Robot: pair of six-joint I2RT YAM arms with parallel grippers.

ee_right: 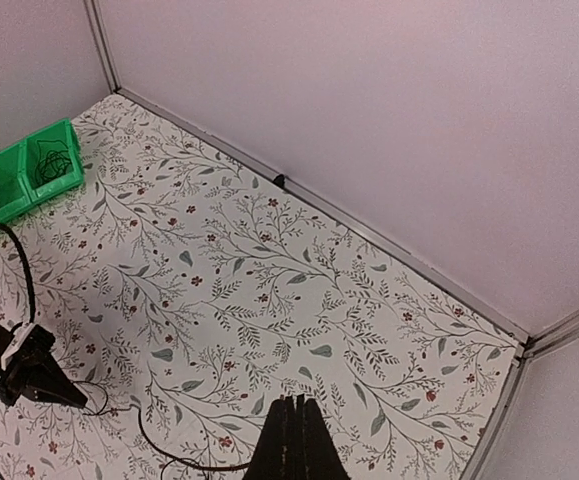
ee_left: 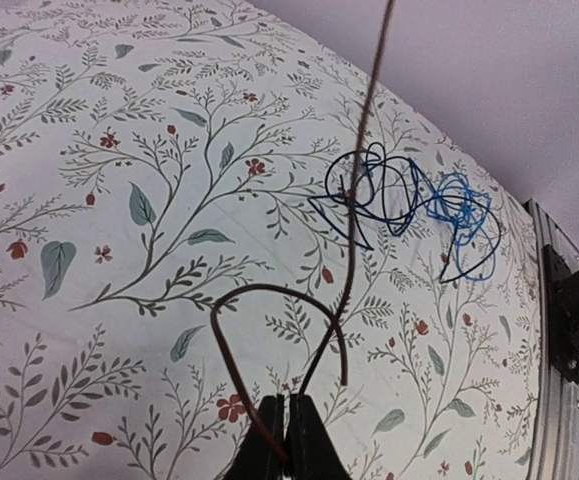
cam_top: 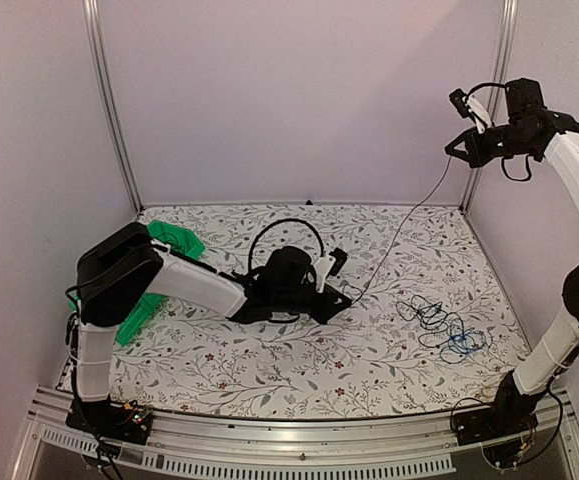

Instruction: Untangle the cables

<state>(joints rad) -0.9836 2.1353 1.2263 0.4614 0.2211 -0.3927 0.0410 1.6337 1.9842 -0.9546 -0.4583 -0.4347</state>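
A thin dark brown cable (cam_top: pixel 399 230) runs in a curve between both grippers. My left gripper (cam_top: pixel 346 296) sits low over the middle of the table and is shut (ee_left: pixel 287 400) on one end of the cable, which makes a small loop (ee_left: pixel 269 292) just ahead of the fingers. My right gripper (cam_top: pixel 456 146) is raised high at the back right and is shut (ee_right: pixel 296 402) on the cable's other end (ee_right: pixel 169 455). A tangle of black cables (cam_top: pixel 431 315) (ee_left: pixel 379 190) with a bright blue one (cam_top: pixel 464 342) (ee_left: pixel 459 205) lies on the table to the right, apart from both grippers.
The table has a floral cloth (cam_top: pixel 269 360). A green bin (cam_top: pixel 174 238) (ee_right: pixel 19 175) stands at the back left with a coiled cable (ee_right: pixel 54 160) inside. Metal frame posts (cam_top: pixel 109 100) and walls close in the back and sides. A metal rail (cam_top: pixel 299 425) runs along the near edge.
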